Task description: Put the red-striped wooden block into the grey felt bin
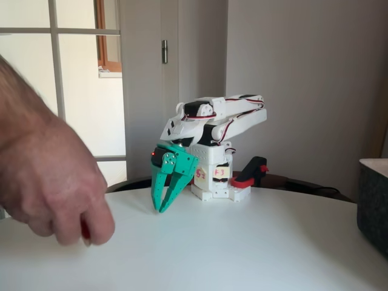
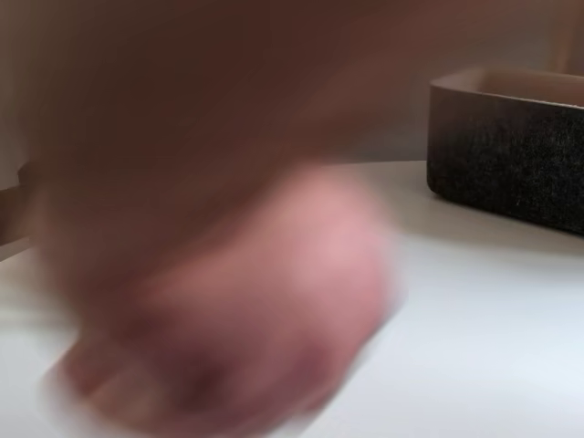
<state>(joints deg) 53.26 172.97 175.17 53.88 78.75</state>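
My green gripper (image 1: 162, 208) hangs in front of the white arm base (image 1: 212, 176), pointing down with its tips together just above the white table (image 1: 242, 242); it holds nothing. The grey felt bin (image 1: 373, 203) stands at the right edge of the table, far from the gripper, and its dark wall and paler rim (image 2: 511, 146) show at the upper right. A person's hand (image 1: 51, 188) rests on the table at the left. The red-striped wooden block is hidden. A red sliver (image 1: 85, 230) peeks from under the fingers; I cannot tell what it is.
The blurred hand (image 2: 210, 274) covers most of the close view. A black and red clamp (image 1: 251, 173) sits beside the arm base. Open white tabletop lies between the gripper and the bin. A door and a window stand behind the table.
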